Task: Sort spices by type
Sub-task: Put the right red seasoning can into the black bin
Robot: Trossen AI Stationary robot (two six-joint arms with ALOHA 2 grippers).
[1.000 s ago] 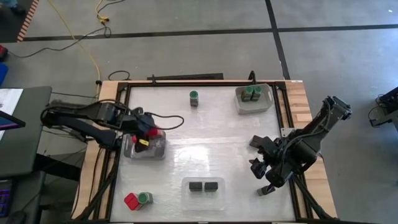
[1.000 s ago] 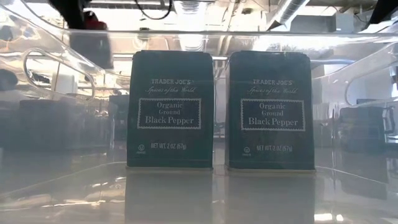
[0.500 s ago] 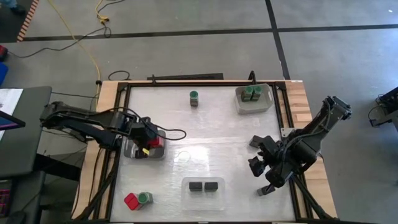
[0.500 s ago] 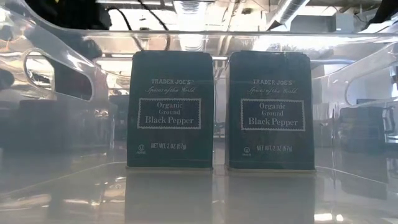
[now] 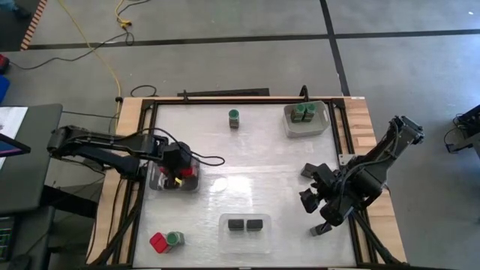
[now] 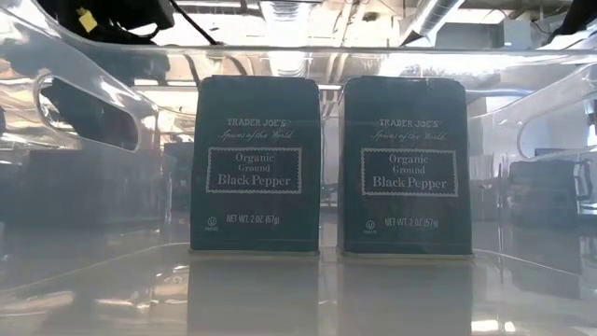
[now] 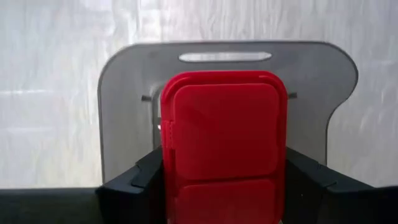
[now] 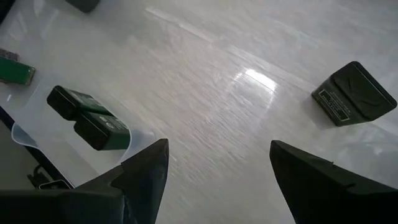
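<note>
Grey tray [image 5: 160, 182] at the left of the high view is lying under the left gripper [image 5: 178, 169], whose fingers are clamping a red spice block [image 7: 222, 134] directly above the tray floor. The grey tray [image 5: 289, 125] at upper right is holding two green-lidded jars [image 5: 304, 112]. The clear tray [image 5: 222, 223] at lower centre is holding two black pepper boxes [image 6: 256, 164], standing upright side by side. The right gripper [image 5: 313, 201] is hovering at the right edge, fingers spread wide, gripping nothing. Loose items are sitting outside the trays: one green-lidded jar [image 5: 234, 117] at upper centre, one red block [image 5: 158, 242] touching one jar [image 5: 175, 238] at lower left.
</note>
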